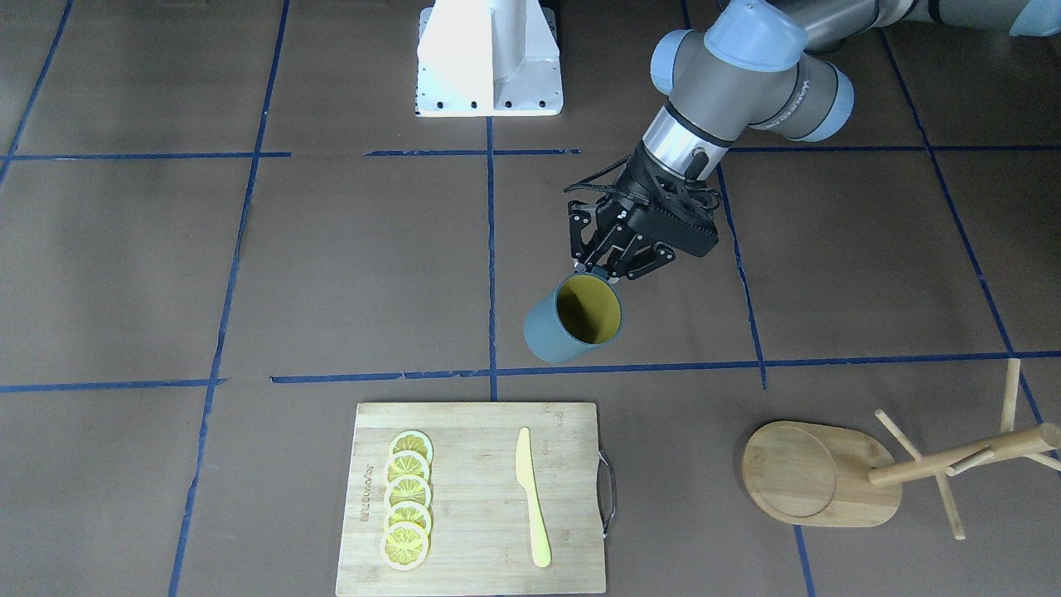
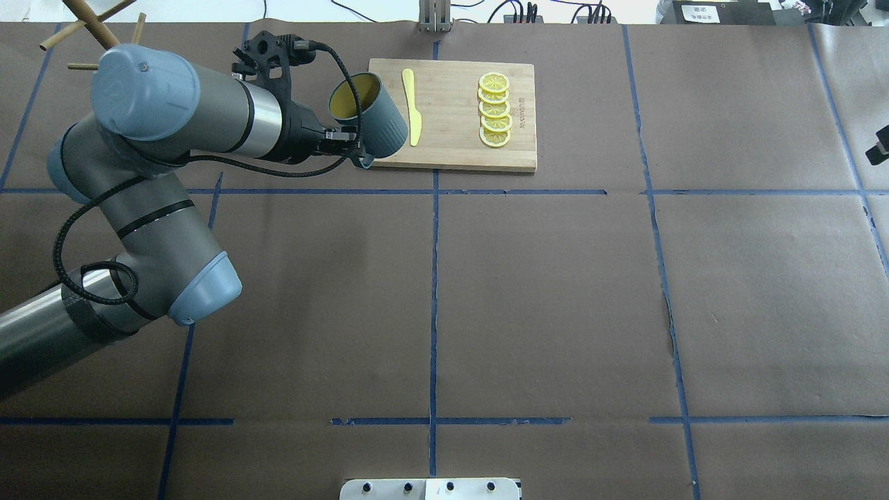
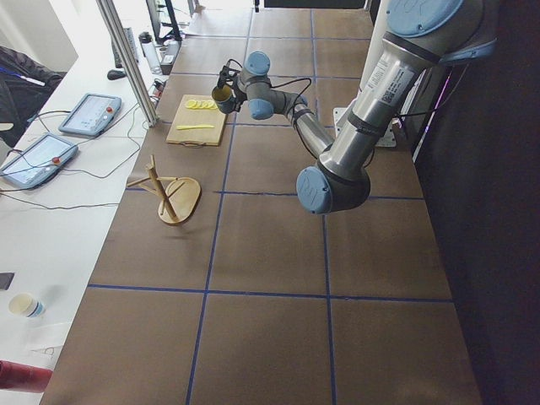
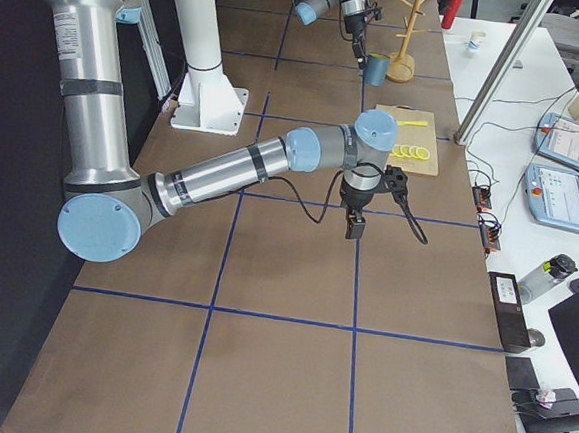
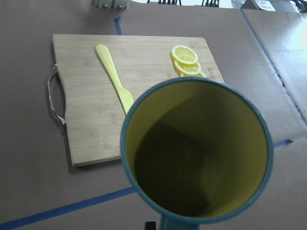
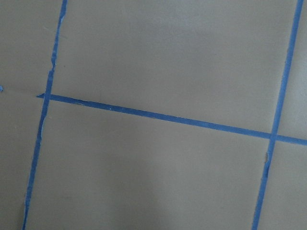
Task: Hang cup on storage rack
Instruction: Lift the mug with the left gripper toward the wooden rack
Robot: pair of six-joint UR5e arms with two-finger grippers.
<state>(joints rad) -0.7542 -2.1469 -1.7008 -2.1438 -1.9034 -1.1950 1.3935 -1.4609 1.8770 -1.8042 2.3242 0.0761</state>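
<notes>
Now we see the cup (image 1: 554, 332) held off the table (image 1: 331, 274), tipped so that its mustard-yellow mouth faces up and back toward the wrist; it hangs just on the robot's side of the cutting board (image 1: 481, 531), well apart from the storage rack (image 1: 816, 485), which stands upright near the far edge on the robot's left. The left arm (image 2: 160, 208) reaches forward with its elbow folded and its forearm nearly level, so the left gripper (image 1: 601, 270) meets the cup from the side; its jaws are pinched on the cup at the handle side of the rim. In the overhead view the cup seems to overlap the board's corner, whereas the front-facing view shows it over bare brown paper short of the board; the left wrist view adds the cup's inside filling the frame, with the yellow knife (image 5: 115, 79) and lemon slices (image 5: 186, 60) on the board beyond it. The right arm (image 4: 223, 171) stretches low over the middle of the table, its right gripper (image 4: 353, 227) pointing down above the paper; we cannot tell how its jaws stand, since the right wrist view shows only paper and blue tape (image 6: 158, 117).
</notes>
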